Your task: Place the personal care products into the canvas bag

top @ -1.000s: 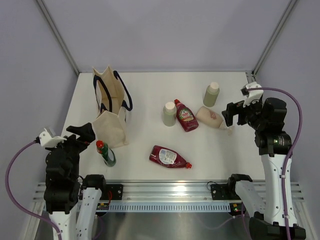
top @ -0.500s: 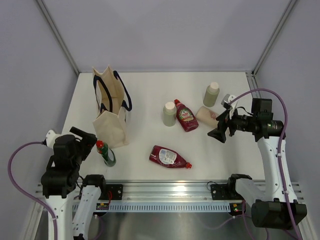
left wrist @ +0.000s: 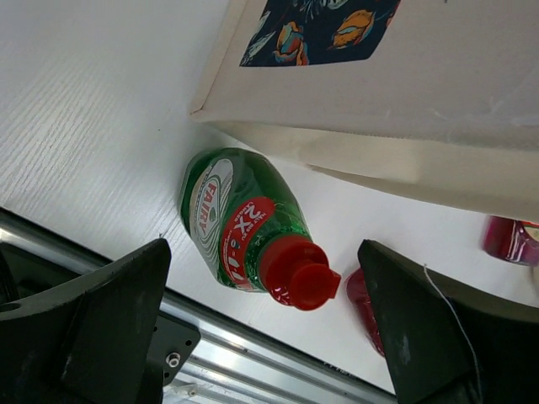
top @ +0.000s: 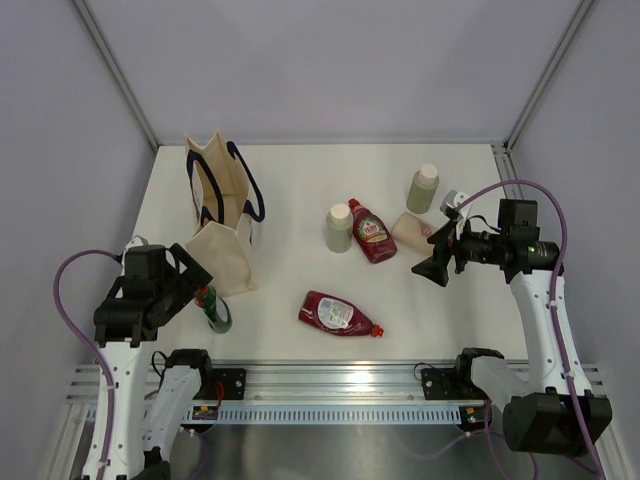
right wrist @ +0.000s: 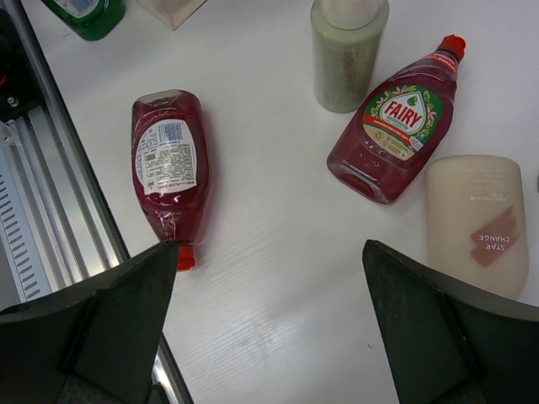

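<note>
1. The left gripper (top: 192,275) is held wide open above the green bottle (top: 213,310), and nothing is gripped; in the left wrist view the bottle's red cap is seen between the two fingers
2. The green bottle is stood upright near the front edge of the table (top: 300,170), just beside the near corner of the bag (top: 222,240)
3. The bag is stood upright on the left of the table, mouth open, with navy handles; a dark flowered print is seen on one side in the left wrist view
4. The right gripper (top: 433,262) is held wide open and empty, just beside the beige bottle (top: 413,229), which is laid flat
5. The near red bottle (top: 338,312) is laid on its side towards the front edge, back label up
6. The far red bottle (top: 372,231) is laid flat between the beige bottle and the near pale bottle (top: 338,228), which is stood upright
7. The far pale bottle (top: 423,188) is stood upright behind the beige bottle
8. All six bottles are seen outside the bag
</note>
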You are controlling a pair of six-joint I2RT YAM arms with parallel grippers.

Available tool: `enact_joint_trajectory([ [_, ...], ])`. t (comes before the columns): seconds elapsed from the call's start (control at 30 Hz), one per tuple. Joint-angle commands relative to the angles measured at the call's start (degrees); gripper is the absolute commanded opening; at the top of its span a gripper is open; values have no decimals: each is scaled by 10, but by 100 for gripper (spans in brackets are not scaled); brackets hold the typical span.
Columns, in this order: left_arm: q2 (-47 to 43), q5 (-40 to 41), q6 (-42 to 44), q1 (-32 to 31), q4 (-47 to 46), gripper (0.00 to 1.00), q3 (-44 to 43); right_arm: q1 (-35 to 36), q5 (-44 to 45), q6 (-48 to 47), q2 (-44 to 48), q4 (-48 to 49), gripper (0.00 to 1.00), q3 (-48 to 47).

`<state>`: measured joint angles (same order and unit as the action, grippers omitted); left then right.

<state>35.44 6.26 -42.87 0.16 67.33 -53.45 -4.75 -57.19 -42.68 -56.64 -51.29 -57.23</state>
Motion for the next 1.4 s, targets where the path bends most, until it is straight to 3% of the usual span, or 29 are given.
enact_joint_trajectory([
  [0.0,14,-17,4,-11,0,99,9,2,-27,12,-7,35,99,-1],
  [0.13,30,-15,-14,-52,-27,98,28,2,-28,12,-9,37,99,-1],
  [0.33,103,77,-81,-165,-14,96,34,2,-31,12,-10,35,100,-2],
  [0.47,112,125,-99,-171,-41,92,46,3,-30,11,-2,29,100,3],
  [0.83,123,182,-85,-175,-82,66,61,2,-22,12,10,25,99,15],
  [0.93,112,194,-76,-176,-92,49,64,2,-25,16,8,29,99,18],
  [1.07,92,178,-54,-176,-111,15,72,2,-22,16,9,29,99,15],
  [1.1,78,174,-49,-176,-116,3,75,2,-20,15,9,27,99,15],
  [1.37,3,137,-37,-176,-116,0,26,2,-18,9,11,22,99,14],
])
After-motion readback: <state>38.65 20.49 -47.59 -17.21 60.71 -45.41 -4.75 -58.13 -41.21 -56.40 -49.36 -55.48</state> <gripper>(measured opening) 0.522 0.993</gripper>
